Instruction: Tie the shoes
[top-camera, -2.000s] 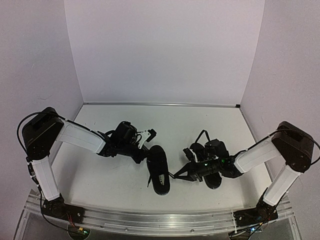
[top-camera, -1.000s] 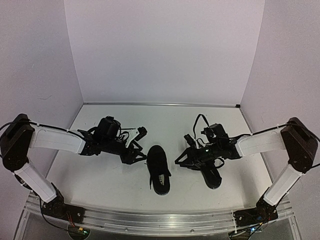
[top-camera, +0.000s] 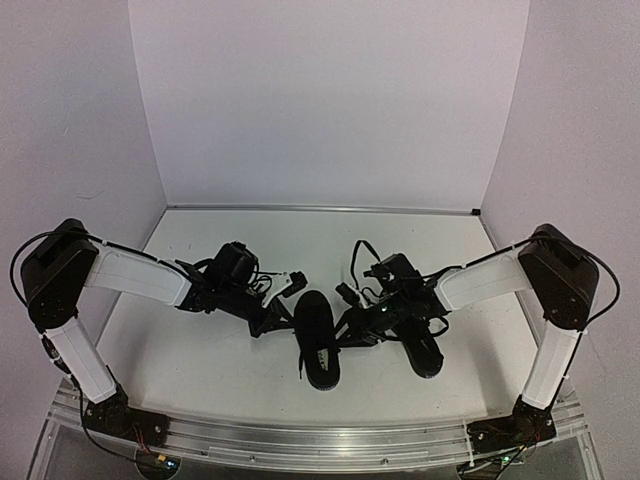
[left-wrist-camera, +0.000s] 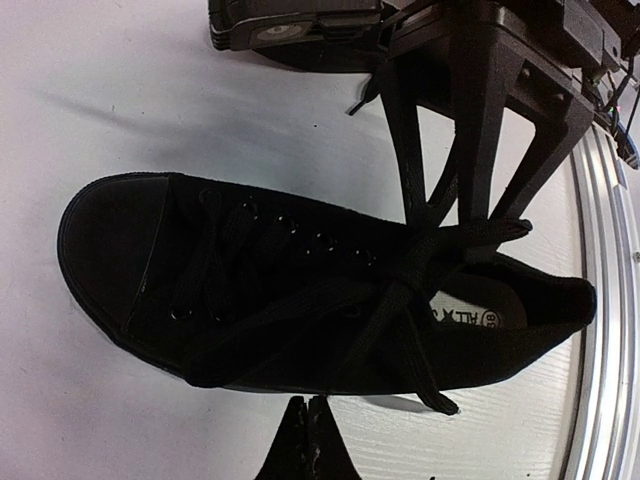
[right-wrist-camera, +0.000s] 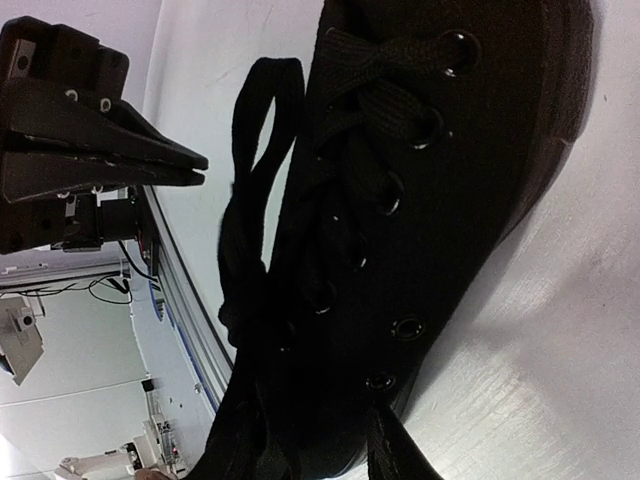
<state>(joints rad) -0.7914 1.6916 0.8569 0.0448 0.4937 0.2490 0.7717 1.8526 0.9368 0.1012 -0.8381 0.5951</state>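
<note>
On the white counter (top-camera: 200, 370), between the two arms, we see the pair lying side by side. The labelled shoe (top-camera: 317, 345) is on the left, its toe pointing away from the arm bases. The second shoe (top-camera: 424, 352) lies near it on the right, apart from it, its far end under the right arm. From above, both pincers blend into the black around the labelled shoe, and we cannot read their fingers there. The left wrist view fills that gap. It shows the left pincer (left-wrist-camera: 308, 442) pressed together to a point, holding nothing, just off the shoe's side. Opposite it, the right pincer (left-wrist-camera: 458, 218) has its fingers spread astride the crossed laces (left-wrist-camera: 400, 290), beside the opening where a white insole label (left-wrist-camera: 465, 318) shows. We cannot tell whether those fingers touch the laces. Only the right wrist view shows a lace loop (right-wrist-camera: 262, 100) standing off the shoe's edge, with the left pincer's closed tips beyond it and clear of it.
</note>
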